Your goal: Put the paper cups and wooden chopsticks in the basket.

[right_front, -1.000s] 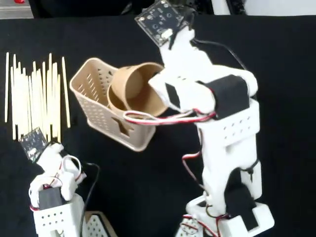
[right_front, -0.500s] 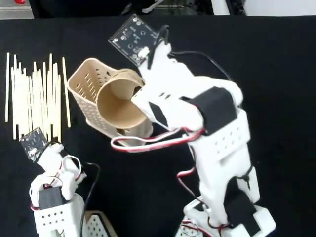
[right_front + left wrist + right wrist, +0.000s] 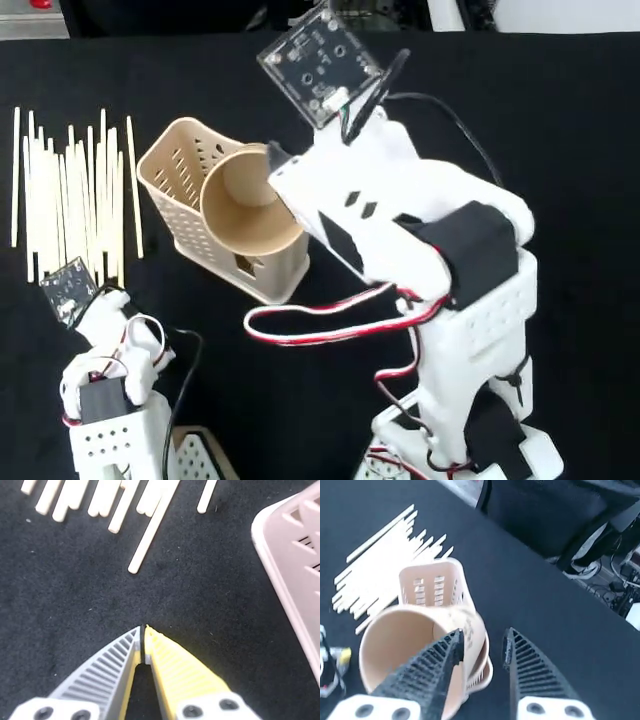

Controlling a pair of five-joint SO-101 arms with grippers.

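Note:
Two nested tan paper cups (image 3: 245,205) lie tilted in the mouth of the beige slotted basket (image 3: 175,175), which stands upright on the black table. My right gripper (image 3: 482,640) hangs just over them, open, with one black finger (image 3: 445,662) across the outer cup's (image 3: 400,640) rim and the other finger off to its side. Several wooden chopsticks (image 3: 75,195) lie in a loose row to the left of the basket. My left gripper (image 3: 144,629) is shut and empty, low over the cloth, a little short of the chopstick ends (image 3: 145,540).
The right arm's white body (image 3: 450,260) and its red and white cables (image 3: 320,320) hang over the table's middle, in front of the basket. The left arm's base (image 3: 100,400) stands at the front left. A basket corner (image 3: 295,565) lies beside the left gripper.
The right arm carried the cups leftward into the basket mouth, nudging the basket a little left, then its wrist swung back right and up. The left arm has stayed put.

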